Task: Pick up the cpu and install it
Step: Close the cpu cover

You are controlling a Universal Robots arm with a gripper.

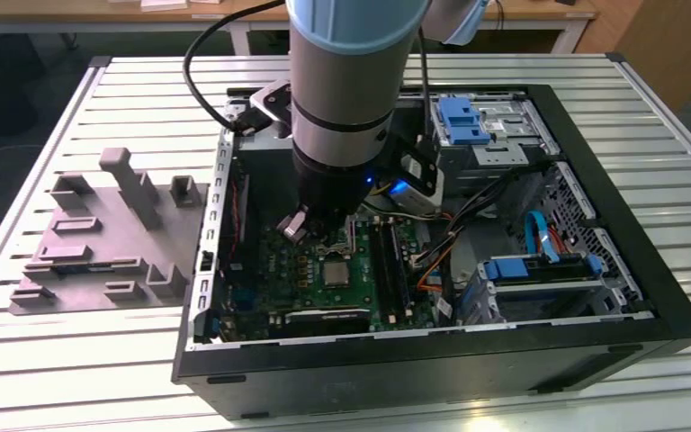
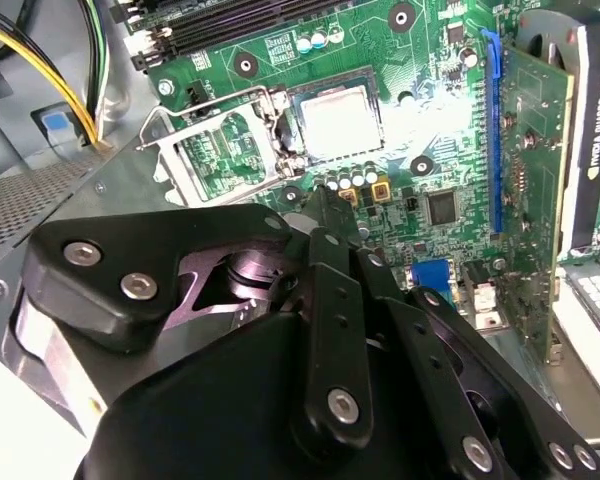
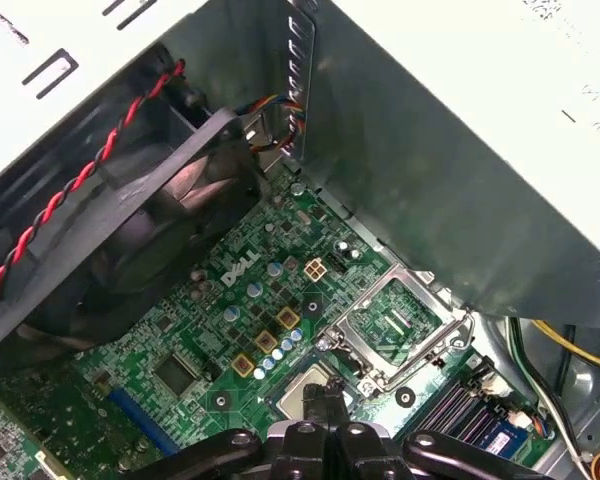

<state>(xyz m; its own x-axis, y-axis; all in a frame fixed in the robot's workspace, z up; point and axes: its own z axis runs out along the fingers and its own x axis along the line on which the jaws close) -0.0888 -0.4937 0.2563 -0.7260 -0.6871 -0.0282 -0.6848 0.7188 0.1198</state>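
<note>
The cpu (image 1: 337, 273) lies flat in the socket of the green motherboard (image 1: 271, 283) inside the open computer case. Its silvery top (image 2: 342, 122) shines in the second wrist view, and in the first wrist view part of the cpu (image 3: 300, 388) shows just beyond my fingertips. The socket's metal load frame (image 2: 212, 150) (image 3: 395, 325) stands swung open beside it. My gripper (image 1: 325, 232) (image 2: 323, 205) (image 3: 330, 397) hovers just above the board by the socket, its fingers together with nothing between them.
A grey plastic tray (image 1: 94, 243) with raised blocks lies on the slatted table at the exterior view's left. Inside the case are a graphics card (image 2: 535, 180), a black fan (image 3: 130, 230), yellow cables (image 2: 50, 70) and blue-handled drive bays (image 1: 538, 268).
</note>
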